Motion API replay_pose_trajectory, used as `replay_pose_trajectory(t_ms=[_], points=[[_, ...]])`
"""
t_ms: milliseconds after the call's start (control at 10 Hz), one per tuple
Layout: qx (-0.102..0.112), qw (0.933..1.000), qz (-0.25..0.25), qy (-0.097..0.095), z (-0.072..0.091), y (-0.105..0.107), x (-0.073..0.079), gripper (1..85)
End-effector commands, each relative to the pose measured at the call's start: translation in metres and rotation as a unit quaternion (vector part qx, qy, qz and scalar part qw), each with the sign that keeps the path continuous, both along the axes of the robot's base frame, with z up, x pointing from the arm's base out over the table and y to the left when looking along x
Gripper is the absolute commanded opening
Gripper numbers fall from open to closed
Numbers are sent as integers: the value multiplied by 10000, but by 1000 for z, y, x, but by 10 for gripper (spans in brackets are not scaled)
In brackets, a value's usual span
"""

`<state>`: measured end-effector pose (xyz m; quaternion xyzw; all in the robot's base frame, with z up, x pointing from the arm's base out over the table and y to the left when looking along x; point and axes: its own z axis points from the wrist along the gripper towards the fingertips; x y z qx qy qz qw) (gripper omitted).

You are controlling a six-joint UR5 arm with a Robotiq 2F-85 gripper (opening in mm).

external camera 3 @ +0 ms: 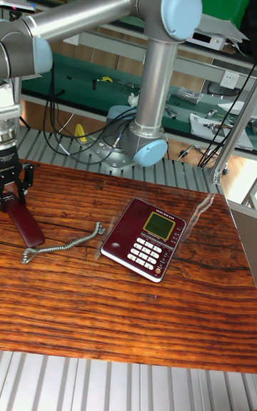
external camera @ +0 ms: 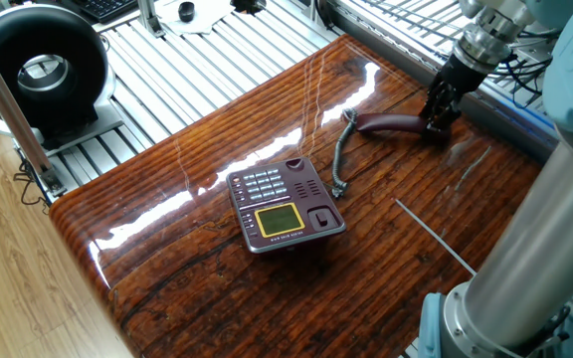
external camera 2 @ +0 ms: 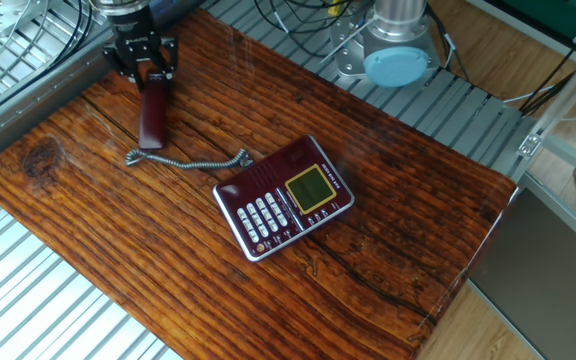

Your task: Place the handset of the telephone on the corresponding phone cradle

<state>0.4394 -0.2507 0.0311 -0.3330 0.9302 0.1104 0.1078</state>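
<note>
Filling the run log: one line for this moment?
gripper: shut on handset end | handset: on table, apart from telephone | cradle: empty

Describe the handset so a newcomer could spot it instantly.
On the wooden table, look away from the maroon telephone toward the corner where the gripper is. The handset is the slim maroon bar there, with the grey coiled cord trailing from its end.
</note>
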Motion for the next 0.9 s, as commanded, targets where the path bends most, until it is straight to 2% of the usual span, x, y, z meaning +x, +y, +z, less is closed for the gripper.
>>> replay_pose_trajectory(t_ms=[0, 100, 200, 300, 400, 500, 600, 700, 800], points=[[-216, 9995, -233, 67, 26, -1, 6, 377], [-98, 9990, -422, 128, 44, 15, 9, 373], [-74, 9967, -797, 162, 65, 32, 19, 373], [-151, 9903, -1354, 263, 83, 50, 28, 357], [-43, 9725, -2258, 560, 99, 88, 33, 307], [66, 9545, -2880, 767, 106, 120, 38, 293], [71, 9456, -3156, 790, 104, 137, 42, 303], [244, 9416, -3260, 806, 97, 148, 43, 330], [-110, 9355, -3375, 1037, 91, 141, 23, 333]])
